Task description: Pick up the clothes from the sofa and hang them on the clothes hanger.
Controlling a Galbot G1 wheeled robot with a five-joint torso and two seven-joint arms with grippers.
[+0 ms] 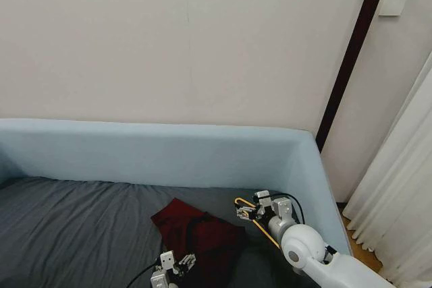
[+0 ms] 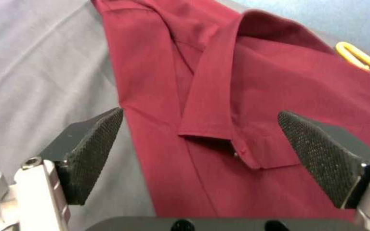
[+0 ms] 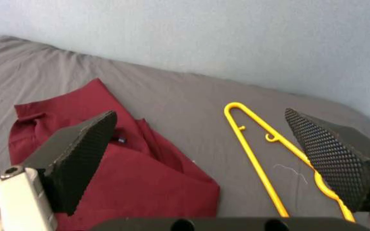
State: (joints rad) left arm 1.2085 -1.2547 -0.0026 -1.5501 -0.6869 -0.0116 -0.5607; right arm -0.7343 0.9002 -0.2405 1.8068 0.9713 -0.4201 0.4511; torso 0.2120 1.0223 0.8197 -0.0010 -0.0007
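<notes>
A dark red shirt (image 1: 202,234) lies crumpled on the grey sofa seat (image 1: 74,227); its collar and button placket (image 2: 236,110) show close up in the left wrist view. A yellow clothes hanger (image 1: 260,219) lies flat on the seat right of the shirt (image 3: 114,168), near the sofa's right arm. My left gripper (image 1: 174,262) hovers open just above the shirt's near edge, its fingers (image 2: 88,154) spread wide over the collar. Above the hanger (image 3: 269,163), my right gripper (image 1: 248,211) is open and holds nothing.
The pale blue sofa back (image 1: 155,153) and right armrest (image 1: 310,180) wall in the seat. A beige wall rises behind. A dark door frame (image 1: 347,59) and white curtains (image 1: 398,193) stand to the right of the sofa.
</notes>
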